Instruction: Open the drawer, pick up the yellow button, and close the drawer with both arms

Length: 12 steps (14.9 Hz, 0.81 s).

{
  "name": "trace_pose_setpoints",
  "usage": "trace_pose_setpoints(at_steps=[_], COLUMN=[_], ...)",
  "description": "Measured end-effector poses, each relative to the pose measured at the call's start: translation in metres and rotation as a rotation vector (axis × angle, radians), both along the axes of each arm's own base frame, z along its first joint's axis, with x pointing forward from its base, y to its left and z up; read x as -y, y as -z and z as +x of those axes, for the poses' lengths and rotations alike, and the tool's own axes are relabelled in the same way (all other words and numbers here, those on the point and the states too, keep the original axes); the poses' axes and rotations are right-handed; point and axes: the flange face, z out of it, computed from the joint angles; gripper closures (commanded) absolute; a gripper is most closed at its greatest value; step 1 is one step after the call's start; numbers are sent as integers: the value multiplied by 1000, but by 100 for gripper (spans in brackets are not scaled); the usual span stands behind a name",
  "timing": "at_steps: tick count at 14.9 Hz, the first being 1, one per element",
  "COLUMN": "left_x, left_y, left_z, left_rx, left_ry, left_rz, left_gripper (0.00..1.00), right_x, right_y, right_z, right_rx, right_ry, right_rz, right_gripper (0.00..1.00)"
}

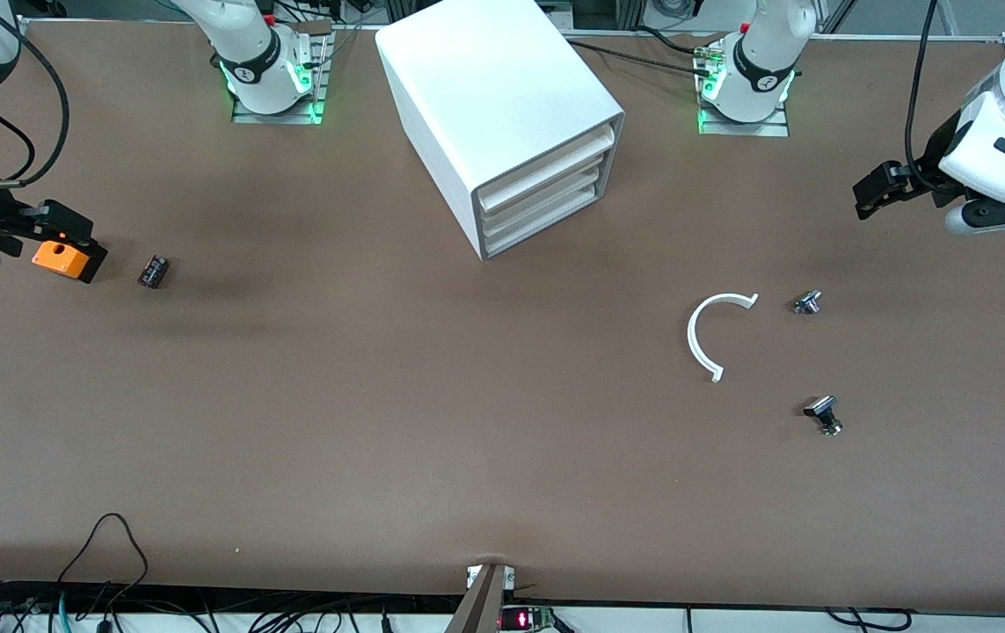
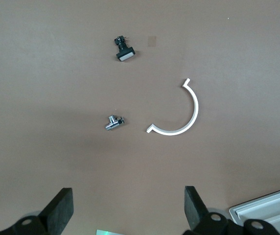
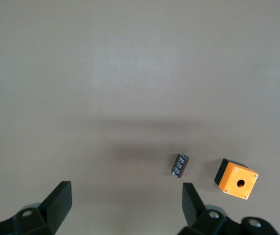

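The white cabinet (image 1: 502,97) stands at the back middle of the table. Its uppermost drawer (image 1: 546,170) looks shut, like the two below it. The button is in view. My left gripper (image 1: 878,189) hangs open and empty over bare table at the left arm's end; in the left wrist view (image 2: 128,205) nothing lies between its fingers. My right gripper (image 1: 49,224) hangs open and empty over the table at the right arm's end, next to the orange cube with a hole (image 1: 62,258); it also shows in the right wrist view (image 3: 125,200).
A white C-shaped ring (image 1: 713,338) (image 2: 179,115), a small silver part (image 1: 807,302) (image 2: 114,122) and the black-and-silver button (image 1: 823,413) (image 2: 124,49) lie toward the left arm's end. A dark small cylinder (image 1: 153,271) (image 3: 180,165) lies beside the orange cube (image 3: 236,178).
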Motion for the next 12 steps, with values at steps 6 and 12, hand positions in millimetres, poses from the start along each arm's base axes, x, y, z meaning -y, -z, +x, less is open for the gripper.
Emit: trace_pose_setpoints(at_steps=[6,12], left_x=[0,0], left_y=[-2,-2], left_z=[-1,0], left_rx=[-3,-4], left_ry=[0,0], left_rz=[0,0], left_gripper=[0,0], right_x=[1,1], right_y=[7,0], right_z=[3,5], right_rx=[-13,2], right_ry=[3,2], right_rz=[0,-1], right_gripper=[0,0])
